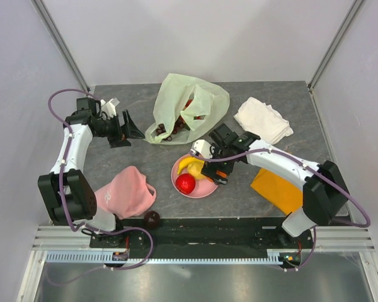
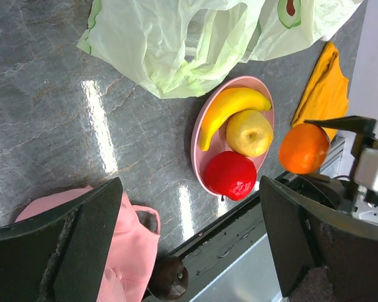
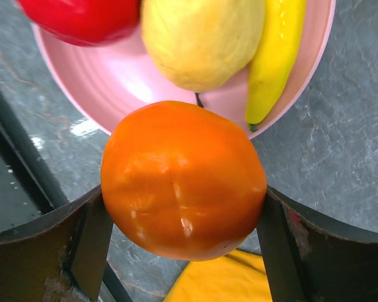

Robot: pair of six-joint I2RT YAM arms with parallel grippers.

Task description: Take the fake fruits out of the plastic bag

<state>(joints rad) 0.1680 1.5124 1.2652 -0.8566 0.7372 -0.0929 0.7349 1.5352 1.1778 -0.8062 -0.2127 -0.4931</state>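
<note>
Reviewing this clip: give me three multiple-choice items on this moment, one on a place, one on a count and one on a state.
1. Where is the orange?
A. inside the plastic bag
B. between the fingers of the right claw
C. on the pink cloth

2. How many fruits lie on the pink plate?
A. one
B. three
C. five

3. What state is the left claw in?
A. open and empty
B. shut on the pink cloth
C. shut on the plastic bag

Answers:
1 B: the right wrist view shows a finger pressed against each side of the orange.
2 B: a banana, a yellow fruit and a red fruit sit on it.
3 A: its fingers stand wide apart with only table between them.
</note>
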